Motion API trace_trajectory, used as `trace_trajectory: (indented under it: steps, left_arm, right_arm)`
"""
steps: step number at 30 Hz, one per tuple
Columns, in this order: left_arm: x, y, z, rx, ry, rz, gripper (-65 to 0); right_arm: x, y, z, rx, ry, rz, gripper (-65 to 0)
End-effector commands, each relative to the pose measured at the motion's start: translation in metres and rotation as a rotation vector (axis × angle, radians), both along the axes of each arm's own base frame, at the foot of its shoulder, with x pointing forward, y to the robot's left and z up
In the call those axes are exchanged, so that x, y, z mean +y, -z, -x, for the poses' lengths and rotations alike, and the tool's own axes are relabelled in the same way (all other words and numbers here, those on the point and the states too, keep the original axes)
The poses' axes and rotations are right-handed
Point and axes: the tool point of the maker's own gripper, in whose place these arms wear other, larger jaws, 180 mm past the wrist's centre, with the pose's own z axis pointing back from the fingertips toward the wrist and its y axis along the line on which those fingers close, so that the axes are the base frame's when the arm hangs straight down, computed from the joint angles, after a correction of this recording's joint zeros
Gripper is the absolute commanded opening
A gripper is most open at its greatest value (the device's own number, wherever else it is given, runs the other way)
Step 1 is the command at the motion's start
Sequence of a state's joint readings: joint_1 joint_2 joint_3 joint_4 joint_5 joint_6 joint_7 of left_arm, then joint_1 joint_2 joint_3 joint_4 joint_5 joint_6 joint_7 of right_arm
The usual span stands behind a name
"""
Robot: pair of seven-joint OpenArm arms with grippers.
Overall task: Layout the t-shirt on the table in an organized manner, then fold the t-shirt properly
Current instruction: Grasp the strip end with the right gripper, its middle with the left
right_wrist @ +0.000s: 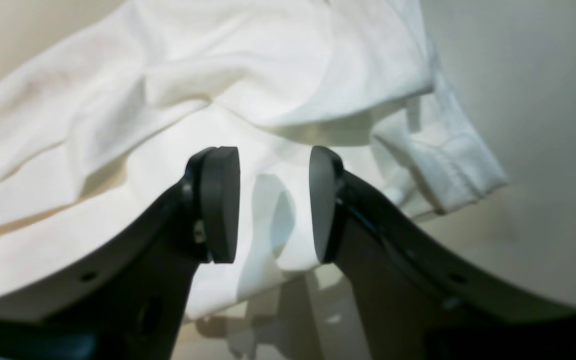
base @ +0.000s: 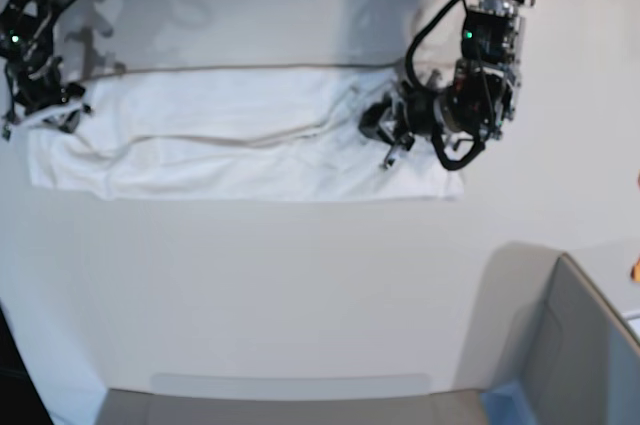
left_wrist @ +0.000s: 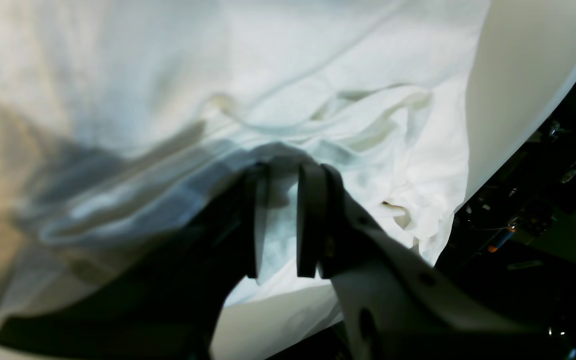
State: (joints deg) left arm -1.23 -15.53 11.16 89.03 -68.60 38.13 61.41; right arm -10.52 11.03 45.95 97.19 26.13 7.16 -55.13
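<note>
The t-shirt (base: 220, 135) lies white side up as a long, wrinkled band across the far half of the table (base: 300, 285); no print shows. My left gripper (left_wrist: 283, 220) is part open above the t-shirt (left_wrist: 318, 60) at the band's right end, close to the table (left_wrist: 518, 75) edge. In the base view this left gripper (base: 388, 143) reaches in from the right. My right gripper (right_wrist: 273, 205) stands part open well above the t-shirt (right_wrist: 268, 60) near a hemmed corner, at the band's left end (base: 62, 117). Its pads cast shadows on the cloth below.
A grey box (base: 580, 345) stands at the near right corner of the table. The curved table edge (left_wrist: 575, 75) runs close to the left gripper, with dark equipment (left_wrist: 533, 215) beyond it. Bare tabletop (right_wrist: 543, 100) lies to the right of the right gripper.
</note>
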Motion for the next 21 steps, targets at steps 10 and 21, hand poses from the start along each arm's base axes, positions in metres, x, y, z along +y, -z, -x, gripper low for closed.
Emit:
trace_trajectory:
  steps: [10,21]
  left_arm:
    - [0.006,0.004,0.011,0.023,-0.008,-0.039,-52.1]
    - [0.006,0.007,0.017,0.037,-0.007,-0.039,-52.1]
  right_arm:
    - [-0.02,-0.012,-0.017,-0.065,0.016,-0.021,-41.5]
    - [-0.03,-0.018,-0.031,-0.086,0.028,-0.022,-41.5]
